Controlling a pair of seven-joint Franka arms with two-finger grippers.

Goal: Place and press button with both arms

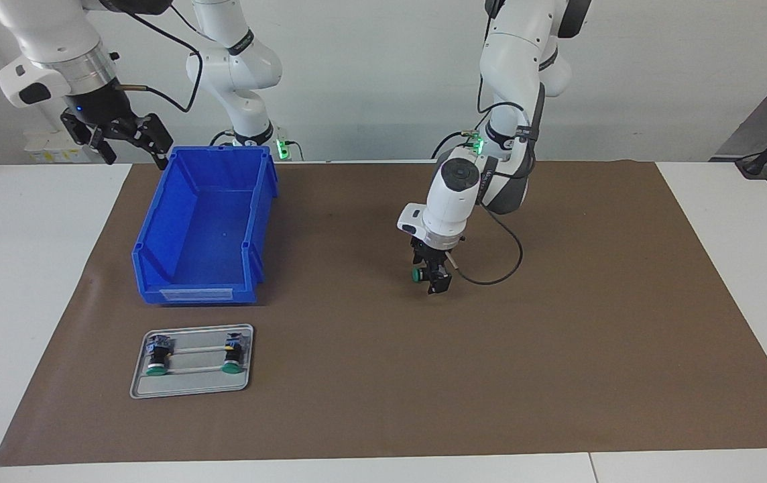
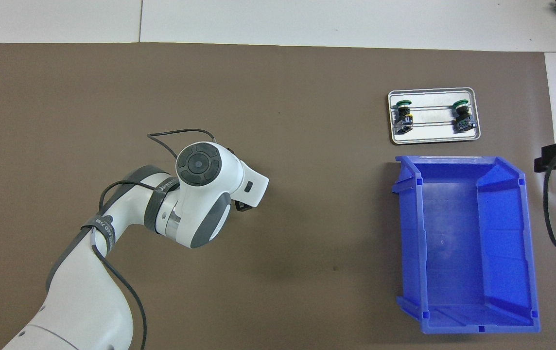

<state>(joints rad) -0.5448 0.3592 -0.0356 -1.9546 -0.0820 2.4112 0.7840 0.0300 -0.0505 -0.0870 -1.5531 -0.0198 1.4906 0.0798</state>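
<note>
My left gripper [image 1: 432, 275] hangs low over the middle of the brown mat [image 1: 558, 335], its fingers starting to close around a green-capped button [image 1: 418, 274] that lies sideways between them. My right gripper [image 1: 130, 137] waits high above the bench [image 1: 21, 268] at the right arm's end, just beside the blue bin [image 1: 202, 228], fingers released and holding nothing. Two more buttons [image 1: 157, 357] [image 1: 232, 353] lie on the metal tray [image 1: 189, 382], which sits farther from me than the bin.
</note>
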